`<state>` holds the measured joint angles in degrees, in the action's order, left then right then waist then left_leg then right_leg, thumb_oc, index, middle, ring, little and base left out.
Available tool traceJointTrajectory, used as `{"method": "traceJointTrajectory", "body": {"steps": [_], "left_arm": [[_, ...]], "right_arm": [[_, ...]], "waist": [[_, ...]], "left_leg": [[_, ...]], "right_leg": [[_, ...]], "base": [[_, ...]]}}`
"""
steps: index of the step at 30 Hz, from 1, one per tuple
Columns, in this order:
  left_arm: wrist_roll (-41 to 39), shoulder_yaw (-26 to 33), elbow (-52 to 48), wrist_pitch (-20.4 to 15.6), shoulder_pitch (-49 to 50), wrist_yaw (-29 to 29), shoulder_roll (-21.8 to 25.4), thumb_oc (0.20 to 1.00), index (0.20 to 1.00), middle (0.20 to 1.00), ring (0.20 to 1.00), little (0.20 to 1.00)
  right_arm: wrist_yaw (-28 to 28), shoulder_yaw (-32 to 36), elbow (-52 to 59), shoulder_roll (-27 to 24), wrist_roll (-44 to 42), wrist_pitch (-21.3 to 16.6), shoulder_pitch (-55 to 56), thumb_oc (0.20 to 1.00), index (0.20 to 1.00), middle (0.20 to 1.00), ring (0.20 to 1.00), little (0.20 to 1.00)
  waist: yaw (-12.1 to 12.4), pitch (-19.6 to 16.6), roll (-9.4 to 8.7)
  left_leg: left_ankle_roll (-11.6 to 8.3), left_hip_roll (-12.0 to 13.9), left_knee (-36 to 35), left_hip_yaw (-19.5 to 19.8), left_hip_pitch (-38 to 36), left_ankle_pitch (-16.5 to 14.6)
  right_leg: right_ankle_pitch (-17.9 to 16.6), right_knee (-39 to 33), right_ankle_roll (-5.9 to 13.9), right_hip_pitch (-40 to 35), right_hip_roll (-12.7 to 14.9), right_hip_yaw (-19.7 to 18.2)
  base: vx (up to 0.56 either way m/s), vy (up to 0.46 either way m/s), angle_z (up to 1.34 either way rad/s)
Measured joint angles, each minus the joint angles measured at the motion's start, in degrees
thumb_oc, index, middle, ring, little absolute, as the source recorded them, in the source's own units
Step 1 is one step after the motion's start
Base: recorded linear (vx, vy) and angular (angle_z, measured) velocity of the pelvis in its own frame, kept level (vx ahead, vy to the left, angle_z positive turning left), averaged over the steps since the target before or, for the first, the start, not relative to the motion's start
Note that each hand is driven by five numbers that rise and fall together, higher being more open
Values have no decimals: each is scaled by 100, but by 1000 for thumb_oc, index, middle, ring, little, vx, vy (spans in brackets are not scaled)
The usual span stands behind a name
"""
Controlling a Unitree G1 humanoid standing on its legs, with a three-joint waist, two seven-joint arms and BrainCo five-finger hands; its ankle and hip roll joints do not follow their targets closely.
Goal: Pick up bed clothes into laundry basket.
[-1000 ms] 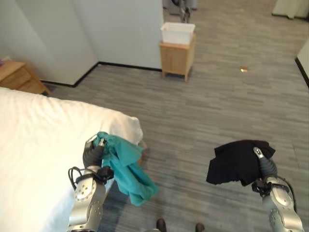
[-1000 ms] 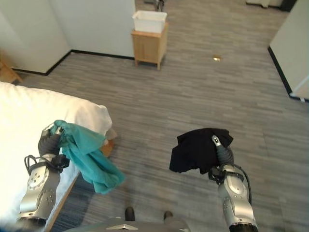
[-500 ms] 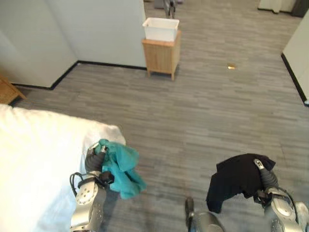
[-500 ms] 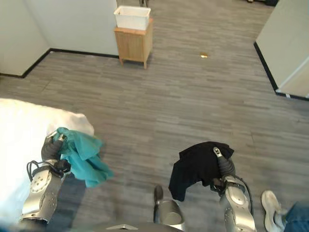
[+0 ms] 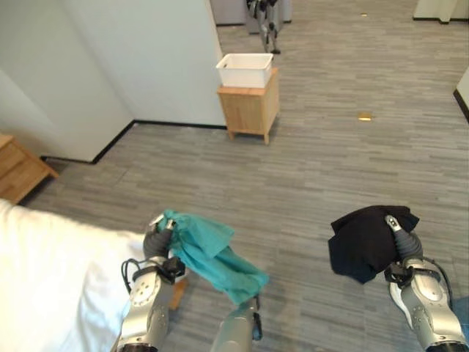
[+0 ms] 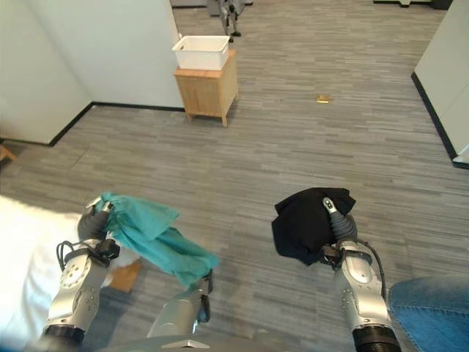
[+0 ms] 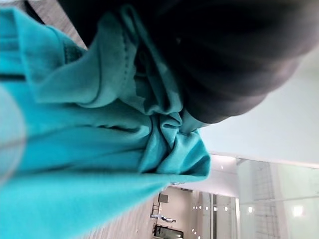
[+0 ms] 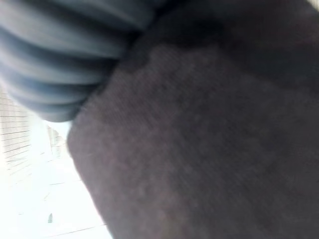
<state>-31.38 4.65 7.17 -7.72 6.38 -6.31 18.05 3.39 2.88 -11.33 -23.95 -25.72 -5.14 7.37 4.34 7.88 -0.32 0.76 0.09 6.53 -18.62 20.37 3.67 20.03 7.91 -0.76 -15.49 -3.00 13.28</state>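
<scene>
**Both hands carry clothes above the floor**

The left hand is clenched on a teal garment that hangs beside the white bed. The right hand grips a bunched black garment over the grey plank floor. Blue-clad person's leg shows nearby. Farther off, a white laundry basket sits on a wooden cabinet against the wall.

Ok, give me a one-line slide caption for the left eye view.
Left hand grips a teal garment, right hand a black garment, facing the white basket on a wooden stand.
</scene>
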Motion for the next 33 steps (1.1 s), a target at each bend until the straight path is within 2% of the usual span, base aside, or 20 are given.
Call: {"method": "traceJointTrajectory", "body": {"steps": [1, 3, 4, 5, 6, 7, 10, 11, 14, 17, 20, 21, 22, 24, 25, 26, 27, 29, 30, 33], "left_arm": [[0, 34, -52, -23, 36, 1, 10, 200, 200, 200, 200, 200], [0, 58, -80, -57, 60, -4, 1, 200, 200, 200, 200, 200], [0, 37, -85, -57, 69, -5, 17, 200, 200, 200, 200, 200], [7, -6, 42, 18, -102, -19, 25, 200, 200, 200, 200, 200], [11, -23, 35, 45, -130, -17, 3, 200, 200, 200, 200, 200], [9, -87, 47, 64, -332, -43, 18, 200, 200, 200, 200, 200], [10, -223, 52, 86, -506, -23, 105, 200, 200, 200, 200, 200], [14, -243, -21, 82, -550, -29, 97, 200, 200, 200, 200, 200], [12, -253, -176, 82, -561, -22, 121, 200, 200, 200, 200, 200], [10, -257, -163, 82, -579, 5, 188, 200, 200, 200, 200, 200], [7, -226, -19, 76, -579, 14, 274, 200, 200, 200, 200, 200], [8, -280, 8, 91, -587, 39, 338, 200, 200, 200, 200, 200], [8, -286, 79, 108, -449, 43, 448, 200, 200, 200, 200, 200], [51, -370, -14, 127, -290, 75, 276, 200, 200, 200, 200, 200], [62, -676, -66, 112, -506, 75, -116, 200, 200, 200, 200, 200], [65, -761, -116, 58, -543, 145, -227, 200, 200, 200, 200, 200], [59, -761, -100, 64, -550, 182, -206, 200, 200, 200, 200, 200], [51, -768, 69, 90, -599, 190, -155, 200, 200, 200, 200, 200], [46, -793, 271, 103, -864, 201, -105, 200, 200, 200, 200, 200], [20, -804, 203, 90, -996, 207, 71, 200, 200, 200, 200, 200]], "right_arm": [[-32, 21, 4, 6, 20, -3, 63, 200, 200, 200, 200, 200], [-52, 11, -7, 17, 84, 1, 70, 200, 200, 200, 200, 200], [-88, -32, -25, -6, 108, -4, 43, 200, 200, 200, 200, 200], [-116, -124, -23, 176, 121, 126, 40, 200, 200, 200, 200, 200], [-149, -142, 111, 246, 127, 135, 106, 200, 200, 200, 200, 200], [-143, -176, 297, 402, 99, 82, 162, 200, 200, 200, 200, 200], [-153, -240, 313, 454, 107, 89, 150, 200, 200, 200, 200, 200], [-139, -252, 332, 370, 107, 94, 129, 200, 200, 200, 200, 200], [-217, -289, 391, 362, 97, 114, 146, 200, 200, 200, 200, 200], [-272, -322, 364, 314, 87, 141, 254, 200, 200, 200, 200, 200], [-308, -292, 316, 392, 42, 137, 469, 200, 200, 200, 200, 200], [-311, -246, 315, 445, 42, 160, 567, 200, 200, 200, 200, 200], [-301, -185, 193, 509, 41, 188, 600, 200, 200, 200, 200, 200], [-281, -27, 132, 444, 40, 167, 608, 200, 200, 200, 200, 200], [-279, 195, 361, 146, 36, 79, 1037, 200, 200, 200, 200, 200], [-323, 192, 139, 46, 40, 135, 945, 200, 200, 200, 200, 200], [-321, 128, -51, 56, 39, 230, 678, 200, 200, 200, 200, 200], [-333, 114, -107, 80, 7, 241, 254, 200, 200, 200, 200, 200], [-350, 131, -36, 68, -60, 164, 86, 200, 200, 200, 200, 200], [-366, 115, 21, 70, -118, 64, 18, 200, 200, 200, 200, 200]], "waist": [[66, -43, -72], [105, -230, -45], [139, -358, 180], [77, -349, -189], [72, -329, -294], [-133, -235, -477], [-310, -165, -466], [-351, -34, -163], [-503, 144, 209], [-636, 179, 177], [-749, 189, 10], [-809, 192, -123], [-857, 177, -384], [-895, 73, -261], [-884, 0, 184], [-962, 67, 125], [-959, 104, 64], [-904, 109, 35], [-918, 126, -37], [-888, 132, -208]], "left_leg": [[160, -145, 258, -292, -78, 42], [995, -441, 337, -708, -346, -159], [1482, -470, -190, -505, -635, 286], [1485, -681, -370, -416, -947, 144], [1321, -738, -304, -427, -1094, 15], [1278, -855, -137, -196, -1306, -325], [1158, -854, -383, 89, -1815, -276], [1153, -662, -480, 416, -2188, -622], [869, -304, -665, 735, -2596, -610], [821, -151, -793, 922, -2886, -786], [187, 229, -687, 1445, -2999, -1229], [130, 234, -747, 1518, -3150, -1237], [-242, 265, -825, 1609, -3671, -1389], [-384, 509, -498, 1727, -3496, -1543], [-373, 934, -300, 2070, -3298, -1837], [-370, 999, -333, 2170, -3374, -1891], [-478, 1019, -293, 2088, -3465, -1634], [-683, 1179, 144, 2096, -3330, -1361], [-961, 1269, 1074, 2122, -2807, -1068], [-800, 1422, 2028, 2066, -2439, -428]], "right_leg": [[-1, -94, -1, -186, 18, -148], [88, 141, 151, -308, -94, -457], [169, 439, 437, -298, -319, -560], [161, 1361, 684, -39, 139, -482], [-115, 2153, 782, 166, 390, -400], [-1531, 3824, 938, 702, 698, -370], [-1215, 4812, 671, 1638, 1033, -436], [-965, 4940, 622, 2213, 1204, -409], [-716, 3629, 614, 2963, 1444, -470], [-1030, 2693, 719, 3335, 1512, -723], [-1621, -645, 1106, 3141, 1037, -1982], [-1610, -909, 1115, 3106, 1053, -1944], [-2160, -517, 976, 3015, 1077, -1730], [-2435, 162, 940, 3297, 939, -1546], [-2363, 518, 937, 3331, 829, -979], [-2107, 880, 805, 3425, 768, -900], [-1910, 1168, 405, 3428, 676, -943], [-1758, 1178, 318, 3299, 525, -879], [-1742, 1031, 268, 3088, 503, -684], [-1547, 858, -54, 2735, 442, -495]], "base": [[544, 155, -26], [359, 120, -37], [640, 255, -29], [569, 245, -34], [523, 241, 18], [240, 106, 45], [371, 57, 40], [553, -13, 25], [344, -66, 52], [627, -212, 65], [230, -77, 69], [609, -321, 85], [610, -322, 51], [632, -406, 50], [496, -373, 105], [371, -291, 106], [317, -287, 35], [309, -375, 4], [257, -384, 36], [131, -197, 32]]}}
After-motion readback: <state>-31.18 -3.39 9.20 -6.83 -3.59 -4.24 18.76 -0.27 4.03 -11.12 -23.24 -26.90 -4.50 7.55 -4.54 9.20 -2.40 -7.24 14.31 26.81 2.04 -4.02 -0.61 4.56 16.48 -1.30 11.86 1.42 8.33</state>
